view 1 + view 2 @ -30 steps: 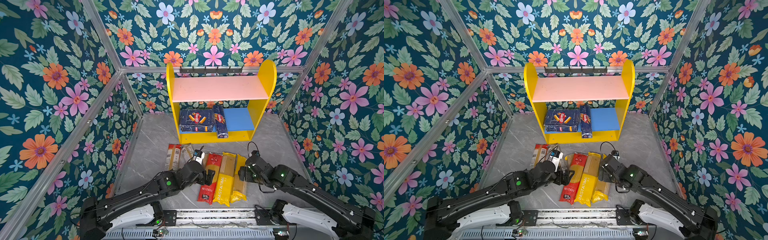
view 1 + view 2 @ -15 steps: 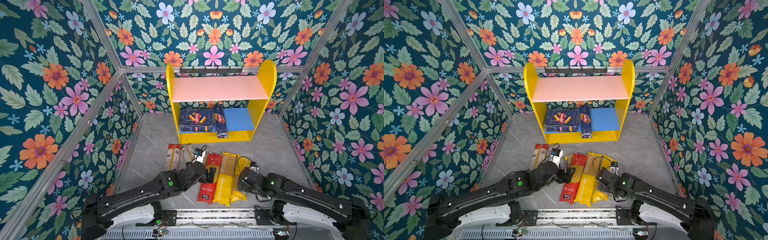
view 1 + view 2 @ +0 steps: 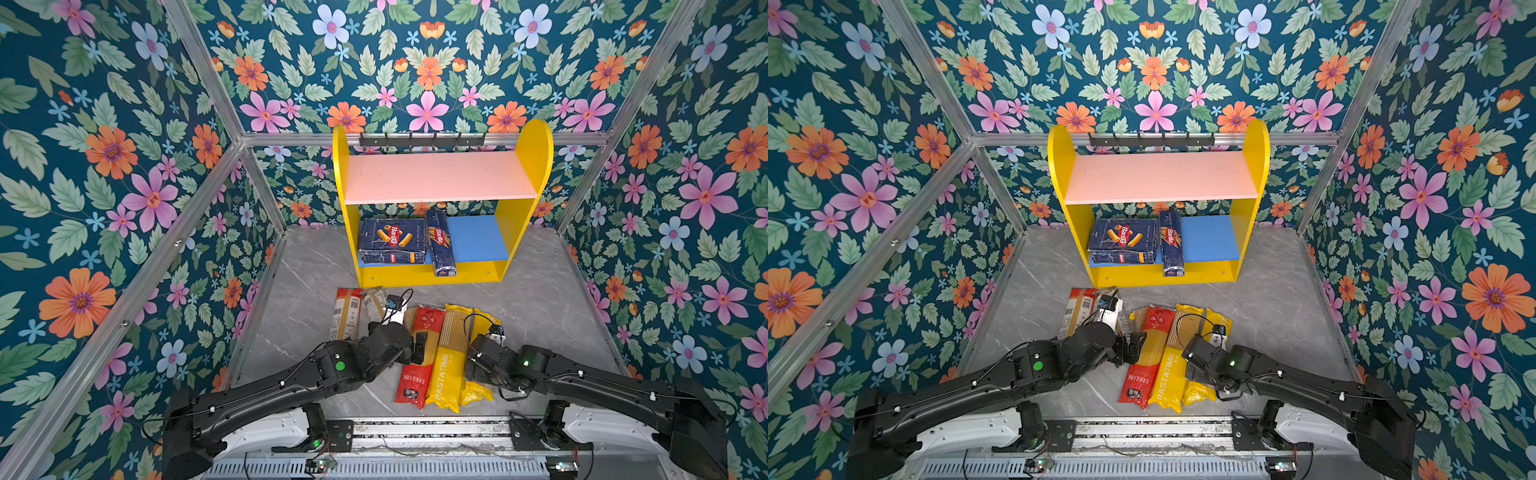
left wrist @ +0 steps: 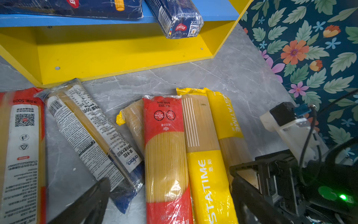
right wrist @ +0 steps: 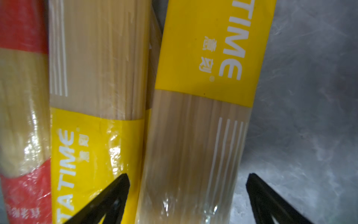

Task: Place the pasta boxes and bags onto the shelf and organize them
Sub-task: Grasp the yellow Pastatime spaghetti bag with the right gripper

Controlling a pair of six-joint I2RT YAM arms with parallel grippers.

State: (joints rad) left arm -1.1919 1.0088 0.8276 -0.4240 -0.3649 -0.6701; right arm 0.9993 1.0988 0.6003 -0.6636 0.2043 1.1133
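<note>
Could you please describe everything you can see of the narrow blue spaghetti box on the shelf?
The spaghetti box is long, narrow, dark blue cardboard with a red logo, wrapped in shiny clear film. It lies flat on the blue lower board, close beside the wide box, its near end overhanging the front edge.

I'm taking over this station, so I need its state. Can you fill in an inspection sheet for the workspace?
Surface: grey marbled table, no spills seen.
Job's things: wide box and narrow box on the blue board of the shelf; pink board bare; packets lie on the table in front.
Clutter: nothing seen.
Pincers: left pincer open over the red packet; right pincer open, astride a yellow packet.
Cables: loops at both wrists.
Surroundings: floral walls, metal frame.
</note>
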